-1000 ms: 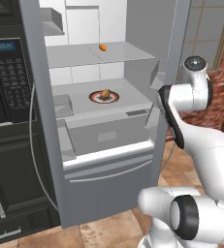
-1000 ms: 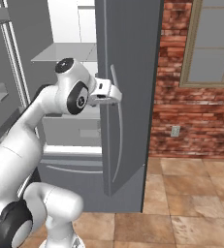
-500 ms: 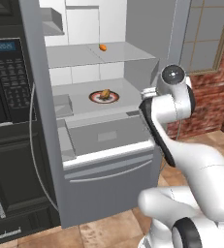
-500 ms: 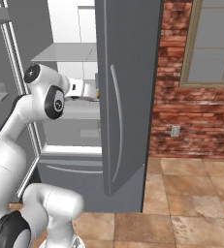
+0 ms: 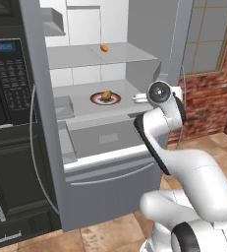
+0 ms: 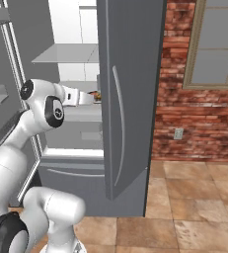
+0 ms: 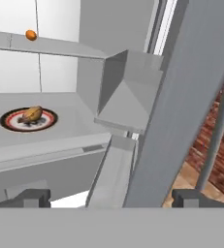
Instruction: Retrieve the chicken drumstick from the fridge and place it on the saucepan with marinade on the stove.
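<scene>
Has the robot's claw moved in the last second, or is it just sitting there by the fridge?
Yes. In the left base view the claw has swung left, from beside the fridge opening in over the middle shelf, toward the red-rimmed plate with the chicken drumstick.

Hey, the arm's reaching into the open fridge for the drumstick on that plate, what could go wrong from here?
The open hand is beside the red-rimmed white plate, not over the golden-brown chicken drumstick, so a straight reach might nudge the plate. The grey right fridge door stands close to the arm and could be bumped. The small bright orange oval item on the shelf above could be mistaken for the target.
</scene>
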